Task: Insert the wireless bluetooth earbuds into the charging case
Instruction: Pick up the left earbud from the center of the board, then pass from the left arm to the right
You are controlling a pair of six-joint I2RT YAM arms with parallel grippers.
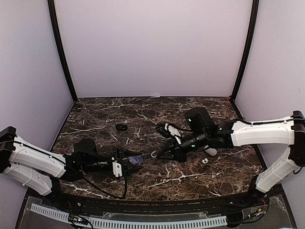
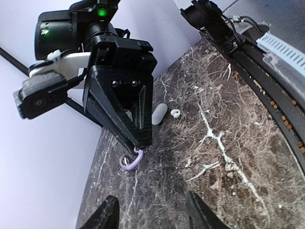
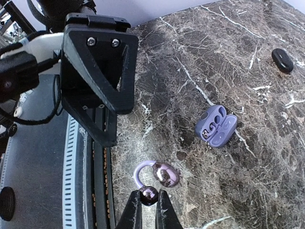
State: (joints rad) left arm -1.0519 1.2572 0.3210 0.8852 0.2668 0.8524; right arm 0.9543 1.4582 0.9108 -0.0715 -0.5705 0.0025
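Observation:
My right gripper [image 3: 148, 202] is shut on the ball end of a lilac hook-shaped earbud [image 3: 162, 174], held well above the marble; it also shows under the right gripper [image 2: 138, 149] as the lilac earbud [image 2: 129, 163]. An open purple charging case [image 3: 217, 126] lies on the table beyond it, lid up, with one bud seated inside. From above, the purple case [image 1: 136, 161] shows between the fingers of my left gripper [image 1: 127, 165]. The left gripper [image 2: 152, 198] stands open with nothing in its grip.
A closed white oval case [image 1: 210, 151] and a tiny white earbud [image 1: 204, 161] lie by the right arm, seen again as the white case [image 2: 159, 113] and white bud [image 2: 175, 113]. A black oval case rests further back. A cable rail [image 1: 143, 222] lines the near edge.

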